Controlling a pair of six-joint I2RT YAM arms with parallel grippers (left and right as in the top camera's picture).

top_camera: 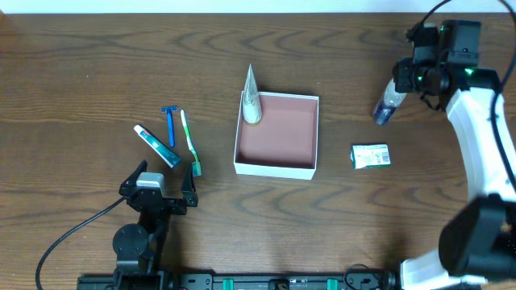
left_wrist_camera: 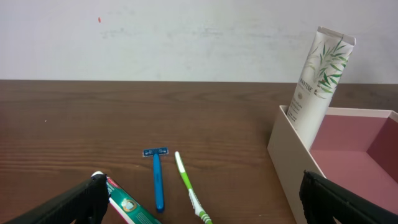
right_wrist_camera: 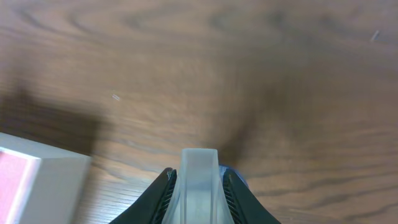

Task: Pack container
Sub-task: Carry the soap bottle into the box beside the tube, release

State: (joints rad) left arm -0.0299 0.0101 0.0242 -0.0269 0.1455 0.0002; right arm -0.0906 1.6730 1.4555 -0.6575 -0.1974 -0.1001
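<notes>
The container (top_camera: 276, 167) is a square white box with a reddish-brown inside, mid-table; it also shows in the left wrist view (left_wrist_camera: 292, 155) and the right wrist view (right_wrist_camera: 43, 180). A white Pantene tube (top_camera: 251, 98) leans upright in its far left corner, seen in the left wrist view too (left_wrist_camera: 317, 81). My right gripper (top_camera: 395, 95) is shut on a translucent tube with a blue cap (right_wrist_camera: 199, 186), held above the table right of the container. My left gripper (top_camera: 161, 192) is open and empty, near a toothpaste tube (top_camera: 156, 146), blue razor (top_camera: 170, 126) and green toothbrush (top_camera: 190, 142).
A small green-and-white carton (top_camera: 370, 156) lies right of the container. The toothpaste (left_wrist_camera: 127, 208), razor (left_wrist_camera: 157, 180) and toothbrush (left_wrist_camera: 189, 190) lie between my left fingers in the left wrist view. A cable runs along the left front.
</notes>
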